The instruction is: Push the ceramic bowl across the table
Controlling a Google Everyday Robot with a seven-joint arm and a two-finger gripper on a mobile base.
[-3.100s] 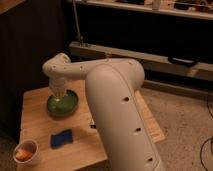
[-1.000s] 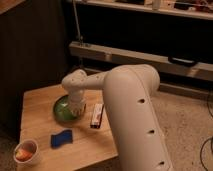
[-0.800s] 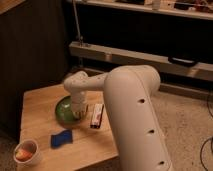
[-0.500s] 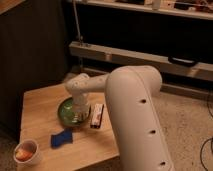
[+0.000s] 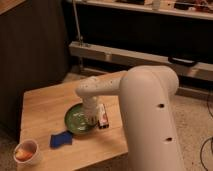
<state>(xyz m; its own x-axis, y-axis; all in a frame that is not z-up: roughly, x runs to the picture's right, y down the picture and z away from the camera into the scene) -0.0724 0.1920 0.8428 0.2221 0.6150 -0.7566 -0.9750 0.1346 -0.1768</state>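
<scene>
We see one big white arm point(image 5: 150, 115) filling the right half of the view, bending across from the lower right toward the middle, where its wrist turns downward over the table.

One table point(image 5: 45, 107) stands below it, small, rectangular, of light wood with plank grain. It sits in front of a dark wall, with a pale speckled floor to its right.

On the table we count four loose things. The largest is the one ceramic bowl point(image 5: 76, 119), wide, shallow, round and green with a darker rim. It lies near the middle of the tabletop, a little toward the right and front edges, and we see only its left and front parts, since the wrist covers the rest.

Next is one small white bowl point(image 5: 26, 151) with orange contents, at the front left corner, well apart from the green one.

Then one flat blue thing point(image 5: 60, 139), perhaps a sponge, lies just in front of the green bowl and to its left, close to its rim.

Smallest is one narrow packet point(image 5: 103, 118) with a red edge, just beside the bowl's right side.

The gripper point(image 5: 91, 118) reaches down at the bowl's right part, in or on it; its claw is shut, but whether it has hold of anything, we cannot tell.
</scene>
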